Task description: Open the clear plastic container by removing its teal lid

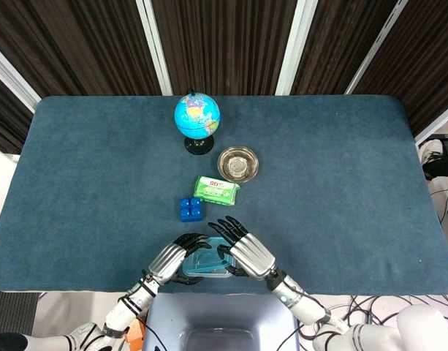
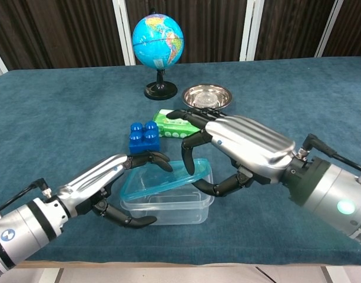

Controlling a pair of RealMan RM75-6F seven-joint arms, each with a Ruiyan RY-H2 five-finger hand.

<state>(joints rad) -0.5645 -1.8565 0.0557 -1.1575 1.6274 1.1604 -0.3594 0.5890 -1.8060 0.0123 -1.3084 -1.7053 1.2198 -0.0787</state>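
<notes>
At the table's near edge, the left hand [image 2: 112,186] cups the clear container [image 2: 168,206], fingers curled around its left side, while the right hand [image 2: 230,154] pinches the teal lid [image 2: 165,180] (tilted, right edge raised) above it. A blue block [image 2: 143,137] sits just behind.

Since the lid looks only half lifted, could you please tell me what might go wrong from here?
1. The teal lid sits tilted, its right edge raised in the right hand and its left edge low on the clear container; it might catch and drag the container up.
2. The left hand braces the container with only its fingers curled around the left end, so it could slide.
3. The blue block and green packet lie just behind and could be knocked.
</notes>
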